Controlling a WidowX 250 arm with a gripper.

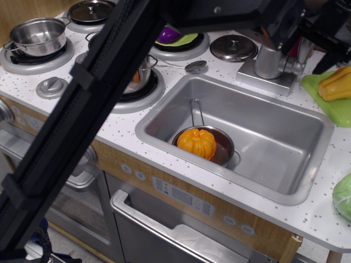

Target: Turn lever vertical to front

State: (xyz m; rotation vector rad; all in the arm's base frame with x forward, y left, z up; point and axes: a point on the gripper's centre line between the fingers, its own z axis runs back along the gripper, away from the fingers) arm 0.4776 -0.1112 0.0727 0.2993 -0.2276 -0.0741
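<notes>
The silver toy faucet (269, 60) stands on its base behind the sink, at the back right. Its lever (304, 50) is a flat silver-grey paddle on the faucet's right side; it stands roughly upright and only part of it shows. My black gripper (306, 39) comes down from the top right and hangs over the lever. One dark finger is on the faucet side and the other finger (329, 45) is on the right, so the jaws straddle the lever with gaps showing. The faucet's top is hidden behind the gripper.
The sink (263, 175) holds a small pan with an orange pumpkin (196, 142). A green board with a yellow pepper (335, 83) lies right of the faucet. A pot lid (233, 47) and a spoon (195, 66) lie to its left. The black arm crosses the left of the view.
</notes>
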